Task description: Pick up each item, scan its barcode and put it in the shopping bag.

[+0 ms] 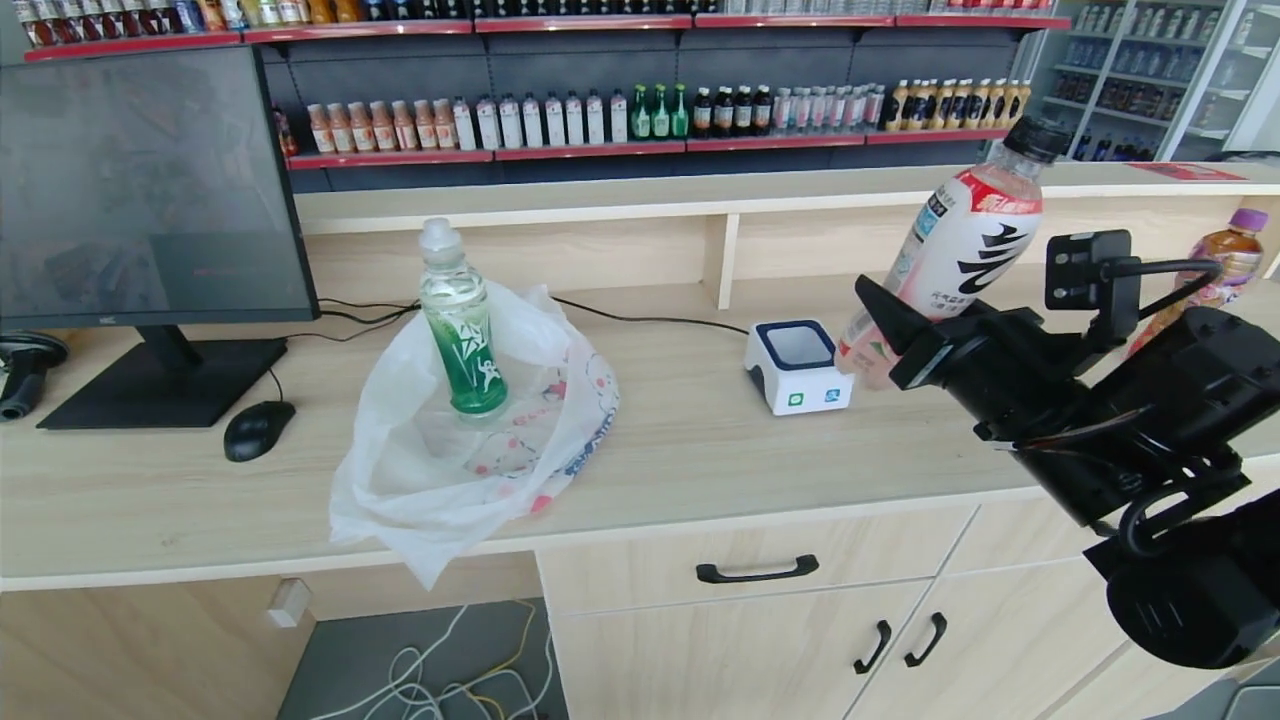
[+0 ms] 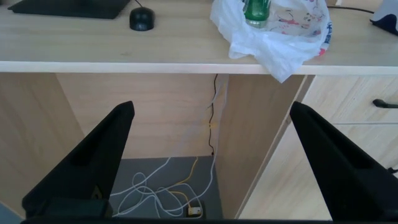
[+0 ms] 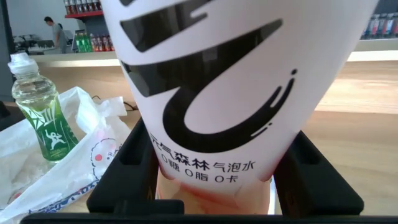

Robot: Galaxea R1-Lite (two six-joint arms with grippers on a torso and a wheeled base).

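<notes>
My right gripper [image 1: 880, 335] is shut on a white bottle [image 1: 955, 245] with a black cap and a red band, tilted, held just right of the white barcode scanner [image 1: 797, 366] on the counter. The same white bottle [image 3: 211, 93] looms large between the right gripper's fingers [image 3: 134, 152]. A green bottle [image 1: 461, 325] stands upright in the white shopping bag [image 1: 470, 420] at the counter's middle; green bottle [image 3: 42, 111] and bag [image 3: 74, 162] show beyond. My left gripper [image 2: 211, 162] is open below the counter edge, holding nothing, with the bag [image 2: 273, 31] above it.
A monitor [image 1: 140, 190] and black mouse [image 1: 258, 428] sit at the counter's left, with a handheld scanner [image 1: 25, 370] at the far left. A purple-capped bottle [image 1: 1215, 265] stands at the far right. Drawers [image 1: 757, 572] lie below; cables [image 2: 165, 190] lie on the floor.
</notes>
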